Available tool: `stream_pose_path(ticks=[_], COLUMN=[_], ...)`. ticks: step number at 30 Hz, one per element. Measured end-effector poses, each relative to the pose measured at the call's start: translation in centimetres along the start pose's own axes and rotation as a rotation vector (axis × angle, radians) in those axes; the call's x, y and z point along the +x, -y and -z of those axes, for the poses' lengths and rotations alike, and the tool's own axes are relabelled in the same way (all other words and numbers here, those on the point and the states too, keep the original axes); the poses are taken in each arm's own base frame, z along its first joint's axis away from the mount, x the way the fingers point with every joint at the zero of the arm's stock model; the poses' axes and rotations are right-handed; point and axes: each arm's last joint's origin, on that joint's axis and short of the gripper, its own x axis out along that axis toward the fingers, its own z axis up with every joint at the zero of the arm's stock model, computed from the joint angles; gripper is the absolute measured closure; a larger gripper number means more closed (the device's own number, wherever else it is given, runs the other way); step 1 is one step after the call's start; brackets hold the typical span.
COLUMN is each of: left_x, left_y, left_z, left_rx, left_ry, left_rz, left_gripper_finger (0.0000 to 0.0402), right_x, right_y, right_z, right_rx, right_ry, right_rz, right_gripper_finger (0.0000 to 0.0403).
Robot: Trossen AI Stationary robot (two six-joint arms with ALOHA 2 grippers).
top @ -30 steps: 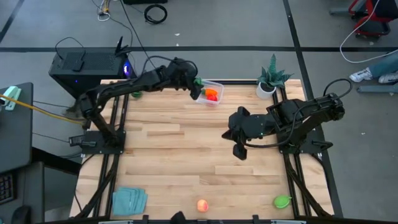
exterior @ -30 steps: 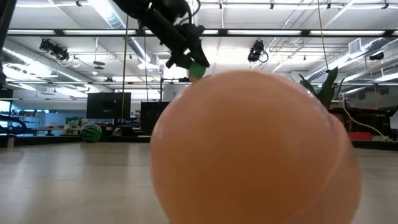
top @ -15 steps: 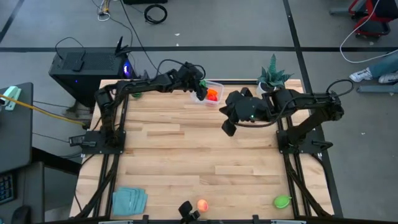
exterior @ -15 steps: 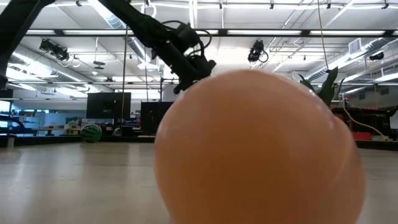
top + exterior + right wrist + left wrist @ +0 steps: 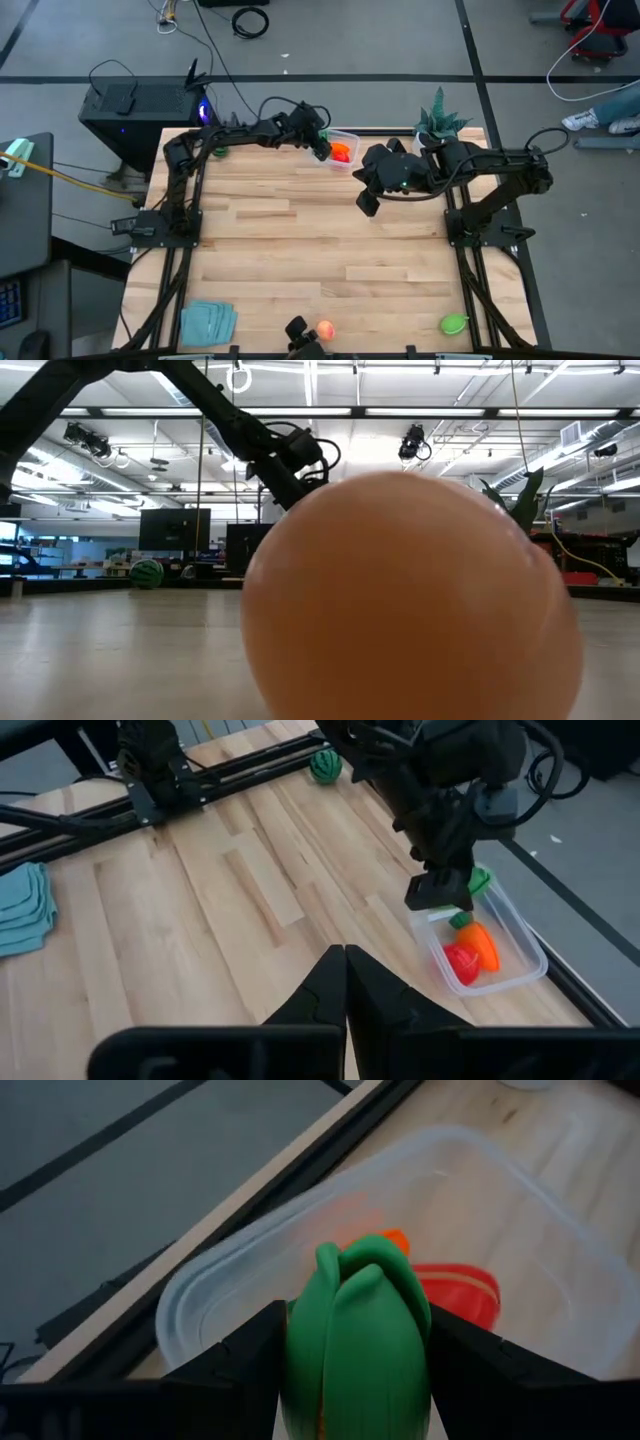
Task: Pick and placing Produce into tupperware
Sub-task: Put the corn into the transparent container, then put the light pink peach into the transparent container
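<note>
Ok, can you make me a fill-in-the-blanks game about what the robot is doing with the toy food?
1. The left end effector holds a ____ toy over the tupperware.
2. Inside the tupperware lie a red piece and an ____ one.
3. The right end effector's fingers are ____.
4. The peach sits on the ____.

Missing words: green; orange; shut; table

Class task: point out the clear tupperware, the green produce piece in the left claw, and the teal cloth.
Tupperware (image 5: 560, 1280), left wrist view, bare clear wall.
Green produce piece (image 5: 358, 1335), left wrist view, its middle.
Teal cloth (image 5: 208, 322), high view, its centre.
</note>
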Motion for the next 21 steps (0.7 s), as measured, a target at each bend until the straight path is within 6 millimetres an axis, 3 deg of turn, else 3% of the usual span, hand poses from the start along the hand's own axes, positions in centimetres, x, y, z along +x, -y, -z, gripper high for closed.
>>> stream_pose_path(ticks=[6,15,21], left_x=[0.44,0.44,0.42], left_y=[0.00,0.08,0.35], left_z=[0.55,0.68,0.71], left_rx=[-0.007,-0.007,-0.004], left_ry=[-0.034,-0.046,-0.047], left_rz=[0.001,0.001,0.005], left_gripper_finger=[0.0194,0.0134,0.0128], right_x=[0.00,0.00,0.00], right_y=[0.00,0.00,0.00], right_z=[0.00,0.00,0.00], right_rx=[-0.002,-0.002,-0.002], right_ry=[0.000,0.000,0.000], right_rz=[-0.001,0.000,0.000], right_gripper_finger=[0.0395,0.0395,0.0395])
